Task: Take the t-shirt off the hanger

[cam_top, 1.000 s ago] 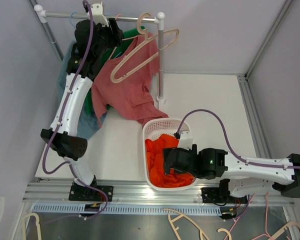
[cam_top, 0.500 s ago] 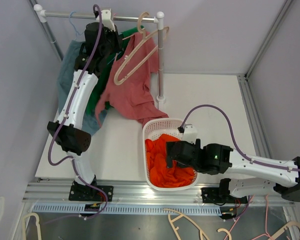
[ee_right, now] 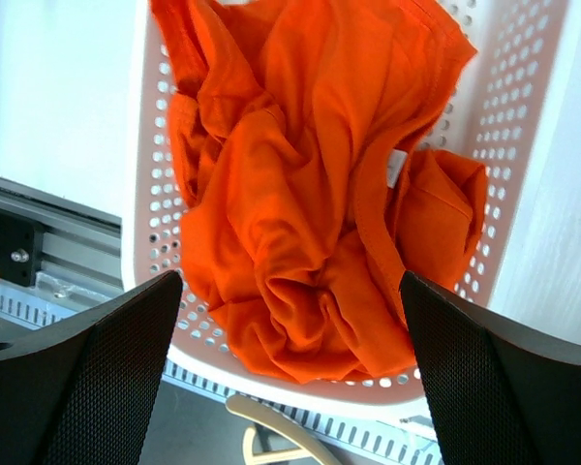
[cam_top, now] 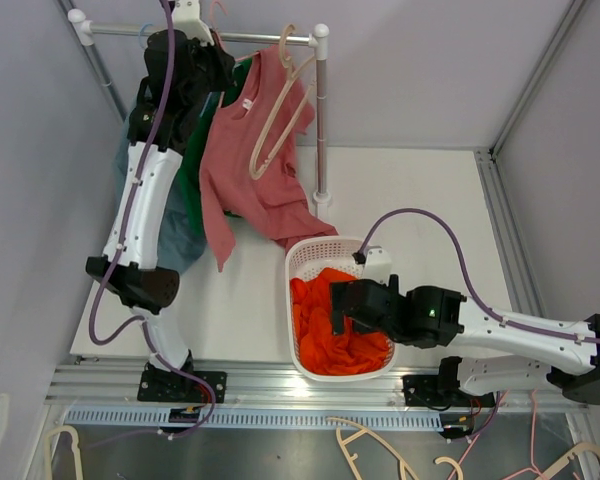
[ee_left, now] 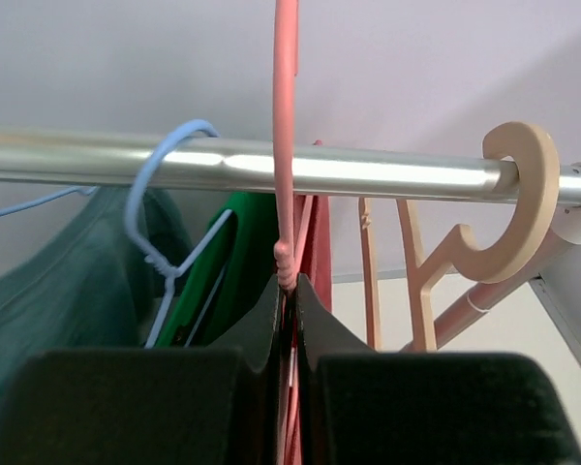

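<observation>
- The left gripper point(ee_left: 287, 289) is up at the rail point(ee_left: 387, 172), just below it. Its fingers point(ee_left: 261, 320) are pressed together on the thin neck of the pink hanger point(ee_left: 285, 116), with no gap to either side of the wire.
- The pink hanger's stem runs straight up from the fingers, crosses in front of the rail and goes on above it. Its hook is above the rail.
- The red t-shirt point(cam_top: 245, 160) hangs below the rail, between the rail's middle and its right end post. Its hem trails down towards the basket point(cam_top: 305, 262). In the left wrist view, a strip of its red cloth shows right behind the pinched wire.
- A beige hanger point(cam_top: 280, 110) hooks over the rail's right end and lies against the t-shirt's front.
- Left of the pinched wire on the rail are a blue wire hanger point(ee_left: 140, 223), a green garment point(ee_left: 247, 242) and a teal one point(ee_left: 58, 310).
- Well away from the rail, the right gripper point(ee_right: 290, 281) hovers over the basket with its fingers spread wide. It grips nothing, and an orange garment point(ee_right: 300, 194) lies crumpled beneath it.
</observation>
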### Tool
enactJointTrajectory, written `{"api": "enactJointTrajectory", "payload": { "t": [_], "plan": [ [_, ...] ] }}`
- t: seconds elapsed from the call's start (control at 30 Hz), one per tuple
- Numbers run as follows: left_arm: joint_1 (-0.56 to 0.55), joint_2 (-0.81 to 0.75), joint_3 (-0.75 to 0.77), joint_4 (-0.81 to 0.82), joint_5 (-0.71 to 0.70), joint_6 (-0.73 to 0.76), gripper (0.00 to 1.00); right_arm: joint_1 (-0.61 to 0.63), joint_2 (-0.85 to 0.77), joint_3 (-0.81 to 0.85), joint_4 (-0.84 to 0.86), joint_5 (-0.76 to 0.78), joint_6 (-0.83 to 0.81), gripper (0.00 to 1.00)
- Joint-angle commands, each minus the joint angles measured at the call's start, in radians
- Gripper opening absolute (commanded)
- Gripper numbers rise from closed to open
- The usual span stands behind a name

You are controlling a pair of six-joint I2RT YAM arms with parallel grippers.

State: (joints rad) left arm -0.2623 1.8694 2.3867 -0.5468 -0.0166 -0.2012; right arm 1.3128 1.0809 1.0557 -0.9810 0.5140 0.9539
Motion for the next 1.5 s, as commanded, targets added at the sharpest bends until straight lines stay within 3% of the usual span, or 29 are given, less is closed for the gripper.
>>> {"api": "enactJointTrajectory", "payload": {
  "t": [0.0,0.1,0.2,0.33,0.53,0.83,0.9,0.93,0.97,1.0,1.07,1.13,1.27,1.47],
  "plan": [
    [0.003,-0.105,0.060,-0.001,-0.089,-0.027,0.01,-0.007,0.004,0.036,0.123,-0.003,-0.137,0.98],
    [-0.008,-0.154,0.042,-0.126,-0.221,-0.065,0.00,0.020,0.027,0.052,0.344,-0.069,-0.382,0.98],
    [-0.028,-0.267,-0.072,-0.180,-0.308,-0.089,0.01,0.035,0.047,0.050,0.572,-0.133,-0.527,0.98],
    [-0.069,-0.439,-0.334,-0.176,-0.408,-0.127,0.01,0.066,0.076,-0.008,0.870,-0.213,-0.746,0.99],
    [-0.140,-0.598,-0.432,-0.304,-0.563,-0.265,0.01,0.094,0.214,0.000,1.197,-0.245,-0.860,1.00],
    [-0.199,-0.667,-0.491,-0.435,-0.528,-0.372,0.01,0.101,0.444,0.073,1.467,-0.295,-1.003,0.98],
    [-0.204,-0.682,-0.529,-0.450,-0.520,-0.386,0.01,0.100,0.474,0.099,1.490,-0.302,-1.014,0.91],
    [-0.203,-0.688,-0.541,-0.441,-0.513,-0.386,0.01,0.100,0.491,0.118,1.478,-0.305,-1.011,0.82],
    [-0.204,-0.699,-0.553,-0.430,-0.511,-0.383,0.01,0.101,0.514,0.130,1.460,-0.321,-1.006,0.51],
    [-0.204,-0.701,-0.564,-0.420,-0.508,-0.377,0.01,0.106,0.522,0.130,1.460,-0.327,-0.997,0.37],
    [-0.204,-0.693,-0.555,-0.430,-0.511,-0.376,0.01,0.120,0.522,0.116,1.478,-0.321,-0.998,0.27],
    [-0.204,-0.682,-0.547,-0.433,-0.505,-0.372,0.01,0.135,0.514,0.113,1.458,-0.319,-0.995,0.00],
    [-0.204,-0.618,-0.515,-0.441,-0.462,-0.348,0.01,0.183,0.472,0.095,1.421,-0.370,-0.977,0.00],
    [-0.203,-0.345,-0.128,-0.648,-0.460,-0.305,0.01,0.383,0.421,0.081,1.317,-0.250,-1.014,0.00]
  ]
}}
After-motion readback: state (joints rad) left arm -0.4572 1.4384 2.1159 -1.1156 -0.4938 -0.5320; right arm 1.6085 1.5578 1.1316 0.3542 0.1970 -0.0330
